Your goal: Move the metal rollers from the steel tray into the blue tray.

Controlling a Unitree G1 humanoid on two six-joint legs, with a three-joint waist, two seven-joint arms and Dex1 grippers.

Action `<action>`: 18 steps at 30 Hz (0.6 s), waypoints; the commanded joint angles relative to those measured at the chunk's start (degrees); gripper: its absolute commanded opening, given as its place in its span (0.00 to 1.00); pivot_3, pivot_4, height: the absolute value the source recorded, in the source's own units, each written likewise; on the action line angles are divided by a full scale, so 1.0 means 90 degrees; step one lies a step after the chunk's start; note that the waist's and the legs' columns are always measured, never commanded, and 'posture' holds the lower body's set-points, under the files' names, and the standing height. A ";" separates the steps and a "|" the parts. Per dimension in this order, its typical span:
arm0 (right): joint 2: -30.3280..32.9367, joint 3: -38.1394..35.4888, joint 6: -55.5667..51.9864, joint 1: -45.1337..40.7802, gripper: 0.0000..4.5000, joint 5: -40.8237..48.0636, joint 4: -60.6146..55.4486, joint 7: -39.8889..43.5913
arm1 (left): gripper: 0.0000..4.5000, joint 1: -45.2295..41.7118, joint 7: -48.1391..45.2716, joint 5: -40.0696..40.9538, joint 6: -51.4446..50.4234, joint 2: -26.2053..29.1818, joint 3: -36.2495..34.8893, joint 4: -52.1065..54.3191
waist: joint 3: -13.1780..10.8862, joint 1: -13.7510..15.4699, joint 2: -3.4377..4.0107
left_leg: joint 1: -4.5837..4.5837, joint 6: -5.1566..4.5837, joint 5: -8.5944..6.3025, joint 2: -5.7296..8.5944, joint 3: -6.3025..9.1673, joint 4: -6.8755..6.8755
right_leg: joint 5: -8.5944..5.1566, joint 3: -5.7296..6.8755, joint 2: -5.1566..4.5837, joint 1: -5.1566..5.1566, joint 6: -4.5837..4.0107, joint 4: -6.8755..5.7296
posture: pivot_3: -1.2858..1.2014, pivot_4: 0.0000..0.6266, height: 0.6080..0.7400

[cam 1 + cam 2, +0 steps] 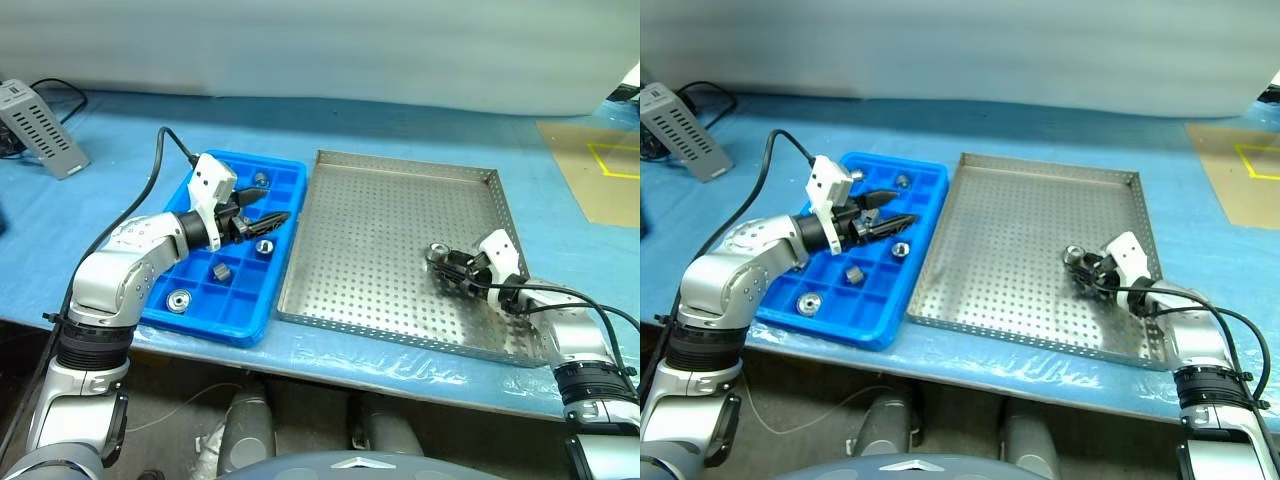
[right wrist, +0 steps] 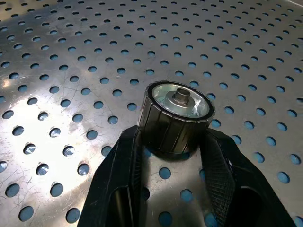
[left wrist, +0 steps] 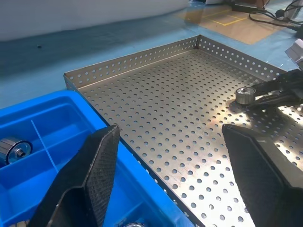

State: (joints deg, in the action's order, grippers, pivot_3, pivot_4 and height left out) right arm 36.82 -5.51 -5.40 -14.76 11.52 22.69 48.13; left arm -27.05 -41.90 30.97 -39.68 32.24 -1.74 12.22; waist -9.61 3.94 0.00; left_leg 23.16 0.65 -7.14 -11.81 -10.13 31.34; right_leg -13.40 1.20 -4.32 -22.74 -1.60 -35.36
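Your right gripper (image 2: 173, 156) sits low in the big shiny steel tray w/ holes (image 1: 380, 200), near its front right. Its two black fingers (image 2: 120, 165) are pinched on the last little metal roller (image 2: 176, 116), one each side, prob. so you can lift it. The roller is a short dark ribbed ring w/ a shiny top and a small hub in the middle. Further back, your left gripper (image 1: 262, 211) hangs over the bright blue plastic tray w/ square boxes (image 1: 215, 325), fingers apart, holding nothing. Some rollers (image 1: 265, 246) already lie in its boxes.
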 commanded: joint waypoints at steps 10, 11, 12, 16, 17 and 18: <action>-0.0253 0.0163 -0.0349 -0.0070 0.33 0.0373 -0.0881 0.0492 | 0.81 0.0175 0.0093 0.0075 -0.0007 0.0145 -0.0298 0.0302 | 0.0000 -0.0011 0.0000 | 0.0009 -0.0003 -0.0003 0.0000 0.0000 -0.0026 | 0.0000 0.0007 0.0012 -0.0010 -0.0002 0.0032 | 0.49 0.24 1.00; -0.0325 0.0110 -0.0506 -0.0169 0.33 0.0544 -0.1081 0.0513 | 0.81 0.0177 0.0101 0.0081 -0.0003 0.0161 -0.0324 0.0298 | 0.0000 -0.0014 0.0000 | 0.0011 -0.0004 -0.0003 0.0000 0.0000 -0.0027 | 0.0000 0.0007 0.0012 -0.0012 -0.0002 0.0033 | 0.49 0.24 1.00; -0.0393 0.0085 -0.0634 -0.0263 0.33 0.0673 -0.1283 0.0533 | 0.81 0.0177 0.0105 0.0083 0.0010 0.0176 -0.0350 0.0280 | -0.0001 -0.0017 0.0002 | 0.0014 -0.0004 -0.0003 0.0000 0.0000 -0.0027 | 0.0000 0.0007 0.0012 -0.0017 -0.0002 0.0032 | 0.49 0.24 1.00; -0.1210 0.0368 -0.1474 -0.0994 0.33 0.1291 -0.2361 0.0282 | 0.81 0.0090 0.0008 -0.0185 0.0425 0.0466 -0.0589 -0.0238 | -0.0006 -0.0039 0.0010 | 0.0020 -0.0002 -0.0001 -0.0001 -0.0001 -0.0029 | 0.0000 0.0004 0.0011 -0.0031 -0.0003 0.0024 | 0.50 0.24 1.00; -0.1464 0.0513 -0.1625 -0.1155 0.33 0.1375 -0.2552 0.0222 | 0.81 0.0065 -0.0056 -0.0240 0.0552 0.0577 -0.0675 -0.0392 | -0.0006 -0.0053 0.0010 | 0.0019 0.0000 0.0000 -0.0001 0.0000 -0.0029 | 0.0001 0.0004 0.0013 -0.0032 -0.0003 0.0021 | 0.51 0.24 1.00; -0.1620 0.0599 -0.1729 -0.1251 0.33 0.1407 -0.2667 0.0184 | 0.81 0.0044 -0.0103 -0.0267 0.0640 0.0645 -0.0722 -0.0495 | -0.0006 -0.0066 0.0010 | 0.0017 0.0003 0.0002 -0.0003 0.0000 -0.0031 | 0.0000 0.0005 0.0015 -0.0036 -0.0003 0.0017 | 0.51 0.24 1.00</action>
State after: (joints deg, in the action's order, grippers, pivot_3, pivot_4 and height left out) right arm 23.64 -1.89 -19.11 -24.82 21.47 3.34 50.37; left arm -25.56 -41.90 29.49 -36.56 36.56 -5.26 8.62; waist -9.66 3.35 0.10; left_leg 23.32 0.72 -7.09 -11.85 -10.13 31.01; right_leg -13.40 1.27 -4.17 -23.11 -1.63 -35.24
